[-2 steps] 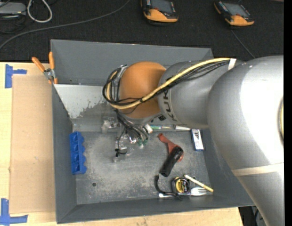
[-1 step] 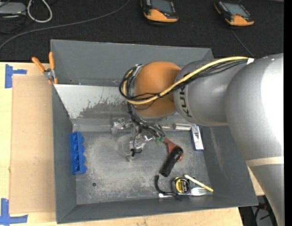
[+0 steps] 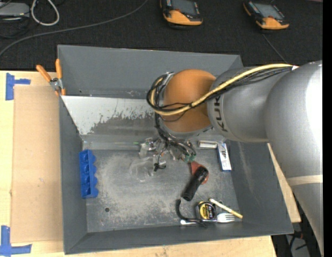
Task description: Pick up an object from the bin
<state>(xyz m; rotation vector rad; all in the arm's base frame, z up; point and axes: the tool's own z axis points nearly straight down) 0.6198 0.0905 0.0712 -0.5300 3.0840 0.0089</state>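
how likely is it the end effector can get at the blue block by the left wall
Probably yes: the blue block lies alone, bare floor between it and the end effector, though the wall is close.

Black letters "KU" can be read on the silver arm point(image 3: 262, 108).

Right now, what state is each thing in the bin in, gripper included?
gripper: low over the bin floor, near the middle.
blue ridged block: lying flat along the left wall, apart from the gripper.
black-handled tool: lying slanted, right of the gripper.
tape measure: lying at the front, beside the fork.
fork: lying flat, front right.
white-and-blue tube: lying by the right wall.
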